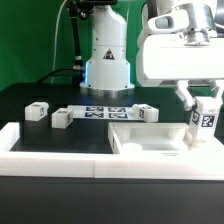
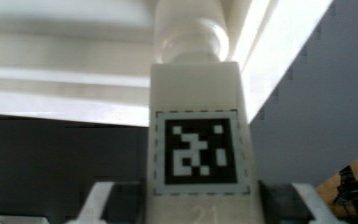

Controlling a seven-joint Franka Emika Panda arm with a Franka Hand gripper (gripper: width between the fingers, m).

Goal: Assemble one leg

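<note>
**benchrat:** How far along is the one-leg job?

**me:** About the middle, I reckon. Pickup is done: the gripper is closed narrow on the leg, and I've got it standing upright. It's on the end of the flat white panel that lies toward the exterior view's right, touching it. In the wrist view the leg fills the frame, its tag faces the camera, and the fingers sit low on both sides.

**benchrat:** So what's left?

**me:** The actual join. The leg is down on the panel and needs to get seated, probably with some twisting. From here I can't make out the hole it goes into, so I can't say how well it's lined up.

**benchrat:** And the other parts?

**me:** Untouched, by the look of it. One spare leg lies just behind the panel. The marker board lies beyond the panel toward the exterior view's left. Two more legs lie well away from the panel, past that board. Only one leg is needed, so I'm ignoring those.
</note>
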